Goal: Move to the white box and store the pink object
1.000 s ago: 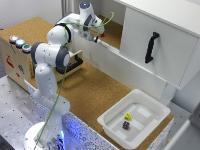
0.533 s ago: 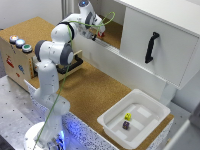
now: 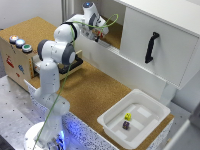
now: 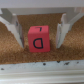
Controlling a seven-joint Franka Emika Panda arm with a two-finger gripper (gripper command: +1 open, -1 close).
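Almost nothing has shifted vs the earlier exterior frames; arm holds the same reach, wrist up by the open cabinet point(image 3: 160, 42) bay, well apart from the white box point(image 3: 111, 121); we read that as lining up on the pick, not travel.

Wrist view: gripper point(image 4: 39, 37) is spread wide, fingers point(image 4: 13, 31) either side of the pink object point(image 4: 38, 39), w/ visible gaps both sides, so nothing gripped yet; pads look to be at block height, prob. so a straight close catches its side faces. Block sits on the cork floor point(image 4: 45, 56), face w/ black letters towards the camera.

White box stays at the far end of the cork counter, exterior view's right, near the edge; inside it a yellow cube point(image 3: 128, 116) and dark purple cube point(image 3: 126, 125), just beside each other. We judge storing hasn't begun; grasp first, then a long carry over to the box.
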